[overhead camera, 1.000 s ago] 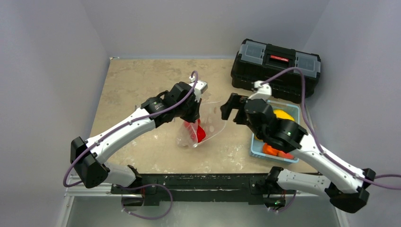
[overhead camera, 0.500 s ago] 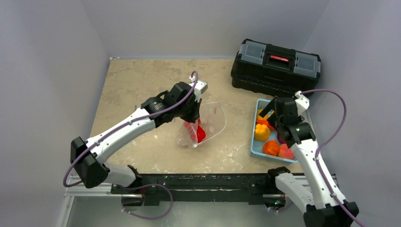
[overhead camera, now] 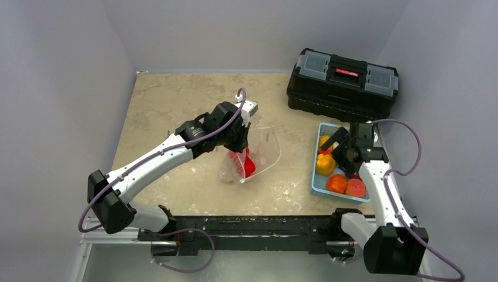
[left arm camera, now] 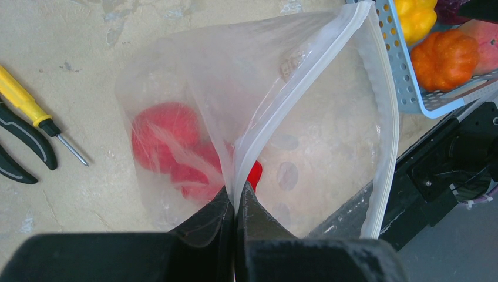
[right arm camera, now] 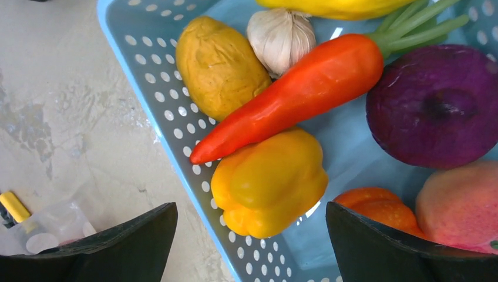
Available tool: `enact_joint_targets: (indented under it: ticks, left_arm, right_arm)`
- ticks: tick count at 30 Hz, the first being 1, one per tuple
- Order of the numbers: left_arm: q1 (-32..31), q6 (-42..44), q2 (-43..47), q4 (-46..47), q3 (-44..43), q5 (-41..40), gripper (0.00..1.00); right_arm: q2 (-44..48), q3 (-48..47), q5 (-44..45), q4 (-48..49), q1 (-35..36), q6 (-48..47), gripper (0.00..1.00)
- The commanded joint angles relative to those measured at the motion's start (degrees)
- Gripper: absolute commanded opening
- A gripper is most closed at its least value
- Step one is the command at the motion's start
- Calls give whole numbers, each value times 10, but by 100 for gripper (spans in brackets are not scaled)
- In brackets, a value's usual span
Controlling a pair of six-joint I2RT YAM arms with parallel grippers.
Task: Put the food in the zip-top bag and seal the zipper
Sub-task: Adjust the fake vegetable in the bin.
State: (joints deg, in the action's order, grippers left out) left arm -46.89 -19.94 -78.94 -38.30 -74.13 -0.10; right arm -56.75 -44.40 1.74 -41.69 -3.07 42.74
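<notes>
My left gripper [overhead camera: 238, 143] [left arm camera: 236, 197] is shut on the mouth edge of the clear zip-top bag [overhead camera: 261, 154] [left arm camera: 305, 117] and holds it up and open. The zipper strip [left arm camera: 384, 117] curves around the open mouth. A red food item [overhead camera: 248, 165] [left arm camera: 167, 144] lies inside the bag. My right gripper [overhead camera: 333, 145] [right arm camera: 251, 209] is open and empty above the blue tray [overhead camera: 316, 185] [right arm camera: 147, 76]. Right under it is a yellow pepper [right arm camera: 270, 182]. An orange carrot [right arm camera: 293, 97], a purple cabbage [right arm camera: 437, 106], a peach [right arm camera: 464, 205] and an orange pumpkin [right arm camera: 367, 200] lie beside it.
A black toolbox [overhead camera: 342, 82] stands at the back right behind the tray. A yellow-handled screwdriver [left arm camera: 26, 103] and black plier handles [left arm camera: 23, 147] lie on the table left of the bag. A garlic bulb [right arm camera: 281, 35] and a tan potato [right arm camera: 220, 64] are also in the tray.
My right arm has swung from beside the bag's mouth back to the right and now hangs open over the tray. The left gripper and the bag have not moved.
</notes>
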Motion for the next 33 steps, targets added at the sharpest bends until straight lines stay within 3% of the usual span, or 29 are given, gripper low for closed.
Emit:
enact_joint_targets:
  ticks: [1,17,24,33]
  left_arm:
    - [0,4,15,19,-4,9,0]
    - [0,3,14,19,-2,9,0]
    - [0,3,11,19,-3,10,0]
    - [0,3,12,18,-3,9,0]
  right_arm:
    - [-25,17,-31,17,-5,41,99]
    - [-72,55,-2,57,-9,90,97]
    - [-86,52,50,49,-11,129,95]
    - [-127,71,21,78,-11,135,96]
